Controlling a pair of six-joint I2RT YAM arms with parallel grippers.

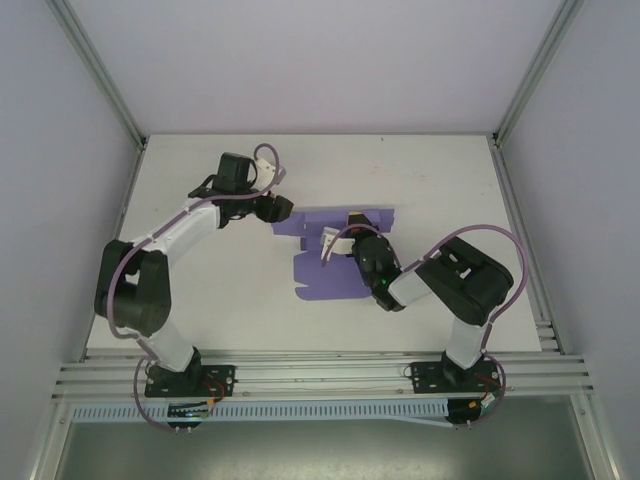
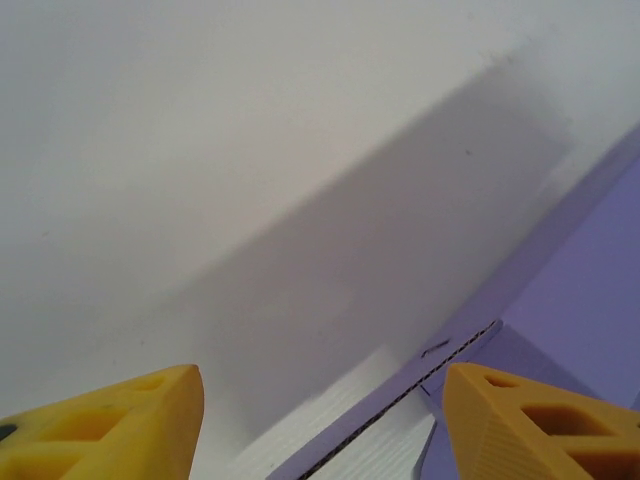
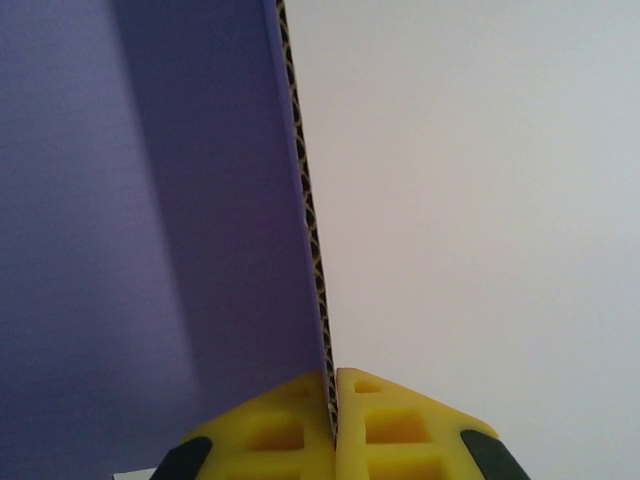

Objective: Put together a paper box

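1. paper box: purple die-cut sheet, mostly flat on the white table, about table centre, a touch toward 3 o'clock in the top view.
2. left gripper: at the sheet's 10 o'clock corner, arm reaching in from 8 o'clock.
3. Left claw is wide. In the left wrist view the yellow fingertips sit well apart at the bottom corners and pinch nothing.
4. Same view: the sheet's corrugated edge and white underside run between the two tips. The purple face spreads toward 3 o'clock and bare table fills 12 and 9 o'clock.
5. right gripper: at the sheet's 12 o'clock edge, forearm lying over the sheet from 4 o'clock.
6. Right claw is clamped on a panel of the paper box. In the right wrist view the yellow tips meet on the cut edge.
7. Same view: the pinched edge runs from the tips toward 12 o'clock, purple face on the 9 o'clock side, white table on the 3 o'clock side.
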